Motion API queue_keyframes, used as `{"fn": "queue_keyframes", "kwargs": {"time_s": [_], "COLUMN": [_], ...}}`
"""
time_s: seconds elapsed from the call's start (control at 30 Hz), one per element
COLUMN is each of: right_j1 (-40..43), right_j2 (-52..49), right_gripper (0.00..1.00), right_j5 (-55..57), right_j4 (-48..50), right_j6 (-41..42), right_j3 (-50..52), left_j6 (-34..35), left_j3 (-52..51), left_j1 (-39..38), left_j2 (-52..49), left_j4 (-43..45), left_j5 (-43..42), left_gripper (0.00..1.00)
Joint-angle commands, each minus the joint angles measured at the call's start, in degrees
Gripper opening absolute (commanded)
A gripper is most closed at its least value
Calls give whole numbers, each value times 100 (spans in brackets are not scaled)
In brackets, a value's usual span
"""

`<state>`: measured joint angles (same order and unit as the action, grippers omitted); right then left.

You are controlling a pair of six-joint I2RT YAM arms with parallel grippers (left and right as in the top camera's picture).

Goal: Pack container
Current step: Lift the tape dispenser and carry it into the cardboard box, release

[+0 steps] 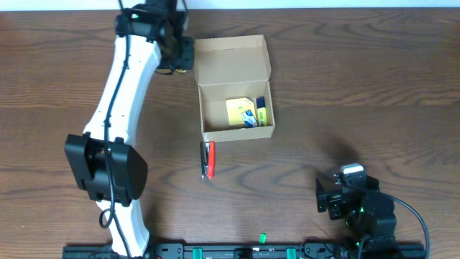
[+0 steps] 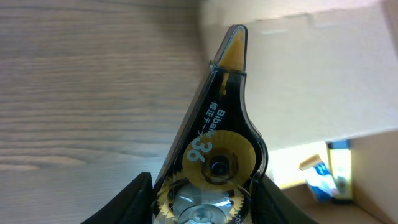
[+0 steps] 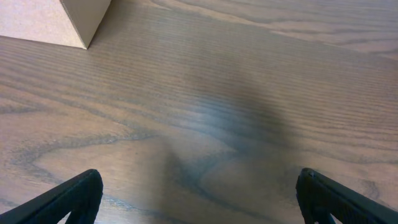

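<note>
The container, flap lid open, sits overhead just right of the left gripper, which in its wrist view clamps a correction-tape dispenser with cardboard ahead-right, while the right gripper, spread wide and empty, has a box corner well ahead-left.

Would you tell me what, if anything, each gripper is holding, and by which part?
The left gripper holds a correction tape dispenser by its wide round body, tip pointing away; the right gripper is open and empty.

surface: brown wood-grain table | light: even, soft glare
</note>
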<state>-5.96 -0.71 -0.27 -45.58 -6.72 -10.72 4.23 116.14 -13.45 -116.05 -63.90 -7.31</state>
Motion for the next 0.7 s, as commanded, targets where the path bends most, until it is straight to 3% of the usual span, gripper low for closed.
{"fn": "queue_keyframes", "kwargs": {"time_s": [0.0,0.67], "right_j1": [31,31], "right_j2": [39,39], "right_gripper": [99,99], "right_j5": [-20,-20], "right_j4": [-24,-24], "right_j6": [-66,-66], "right_j3": [66,66], "left_j6": [2,2], "left_j3": [146,109], "left_j1": [-295,-1637], "left_j2": [-28,-42], "left_j4": [-105,-761], "left_j5": [-17,-7], "left_gripper": [21,25]}}
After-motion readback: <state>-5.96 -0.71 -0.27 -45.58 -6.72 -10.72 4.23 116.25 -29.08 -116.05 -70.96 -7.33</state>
